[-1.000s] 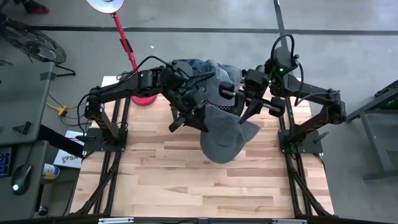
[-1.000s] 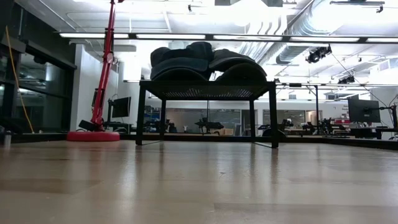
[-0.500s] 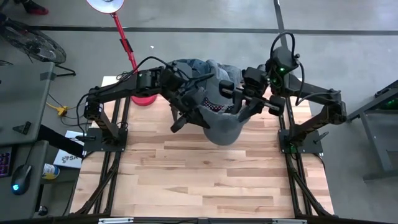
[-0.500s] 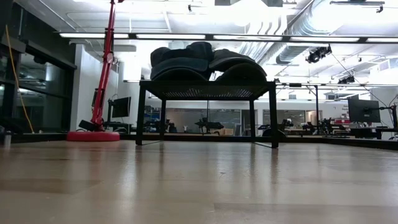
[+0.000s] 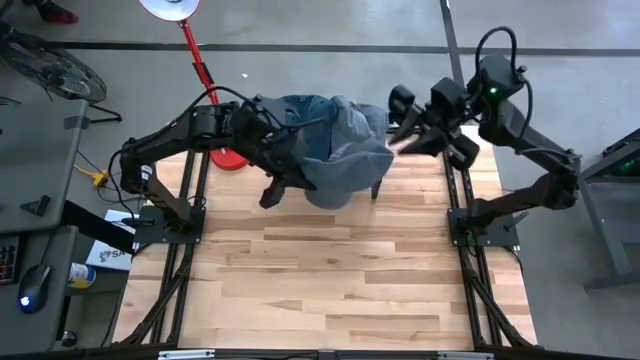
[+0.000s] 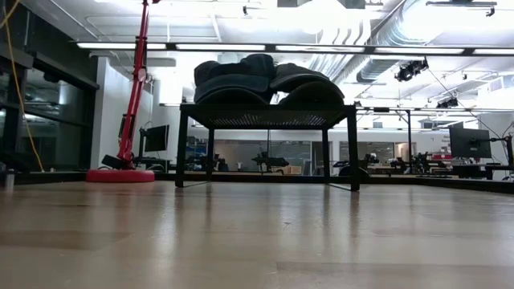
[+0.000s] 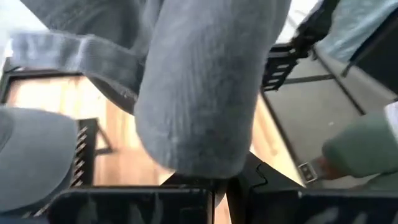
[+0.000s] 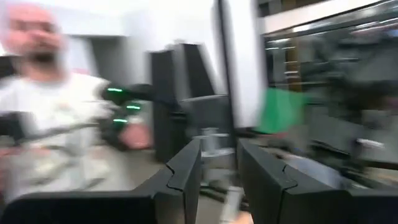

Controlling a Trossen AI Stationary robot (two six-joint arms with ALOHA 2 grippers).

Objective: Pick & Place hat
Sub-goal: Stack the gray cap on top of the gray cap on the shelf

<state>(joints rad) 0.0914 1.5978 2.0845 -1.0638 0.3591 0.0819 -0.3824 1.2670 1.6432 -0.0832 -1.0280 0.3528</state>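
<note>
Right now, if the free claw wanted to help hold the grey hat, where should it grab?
Probably the loose rounded end of the hat, which sags over the front edge of the black rack. Come from the right side, since the left claw is shut on the hat's left part. The right claw is beside the rack, holding nothing.

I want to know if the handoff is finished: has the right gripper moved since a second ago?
Yes. In the high view the right gripper has pulled off the grey hat and swung toward the table's back right corner, empty.
</note>
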